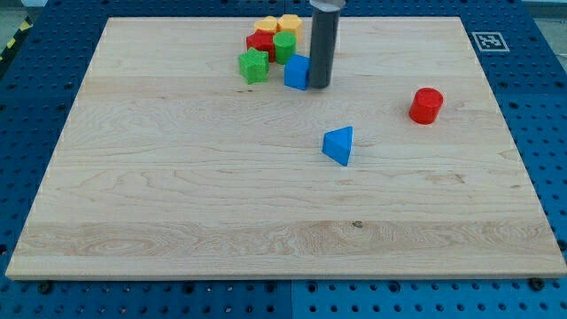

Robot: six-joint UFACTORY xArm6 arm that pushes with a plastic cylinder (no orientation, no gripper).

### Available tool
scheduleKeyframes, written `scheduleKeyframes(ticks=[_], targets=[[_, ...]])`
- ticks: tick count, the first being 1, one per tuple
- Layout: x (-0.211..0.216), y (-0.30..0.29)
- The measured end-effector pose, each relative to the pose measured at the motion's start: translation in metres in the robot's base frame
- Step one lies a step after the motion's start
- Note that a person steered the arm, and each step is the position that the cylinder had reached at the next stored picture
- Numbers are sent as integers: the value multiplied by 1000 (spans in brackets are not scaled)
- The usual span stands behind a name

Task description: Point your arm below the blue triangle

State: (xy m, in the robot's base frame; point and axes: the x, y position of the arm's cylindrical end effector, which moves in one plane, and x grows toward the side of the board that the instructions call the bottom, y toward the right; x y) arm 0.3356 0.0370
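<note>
blue triangle point(338, 144), lying flat, right of board centre

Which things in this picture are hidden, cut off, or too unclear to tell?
- Rod: its top is cut off by the view's top edge.
- Blue cube: its right side is behind the rod; contact with my tip cannot be told.
- Red block and yellow blocks: partly hidden by the green blocks; shapes unclear.

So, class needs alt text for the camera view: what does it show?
My tip rests beside a blue cube near the top of a wooden board, above the blue triangle. A block cluster sits top-left of the tip; a red cylinder stands right.
</note>
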Motion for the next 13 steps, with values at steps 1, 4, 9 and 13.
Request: scheduleKeyframes(ticks=[1, 4, 9, 13], targets=[[-25, -28], [1, -30], [182, -16], [174, 43]])
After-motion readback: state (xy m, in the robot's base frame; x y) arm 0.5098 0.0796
